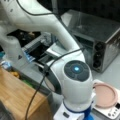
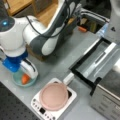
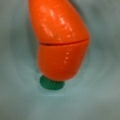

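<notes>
The arm is hanging low over a pale teal bowl [image 2: 24, 80] near a front view's left edge, and a toy carrot [image 2: 24, 78] is lying inside it. Looks like the work in hand is the carrot in that bowl, right at the reach or grasp stage, judging by how close everything is.

The wrist view is basically all carrot [image 3: 60, 42]: orange body with a seam running across it, and a little green stub [image 3: 51, 83] at the lower end, with the bowl [image 3: 105, 95] filling the background. So the wrist is pointing straight down at it from close up.

The gripper [image 2: 29, 72] is showing only as a white finger [image 2: 30, 69] below the blue wrist collar [image 2: 13, 63], reaching down to the bowl's rim beside the carrot. It's spread wide open; can't honestly tell whether it's touching the carrot at all; no fingers are showing in the wrist view.

If it's going for a grasp, the next move is calling for the fingers to straddle the carrot across its width, since the rounded, glossy body seems likely to slip out otherwise.

Around it on the bench [image 2: 62, 57]: a white induction cooker with a pink pan [image 2: 53, 96] on it, just beside the bowl, and a toaster oven [image 2: 100, 65] with its door open, towards the right.
</notes>
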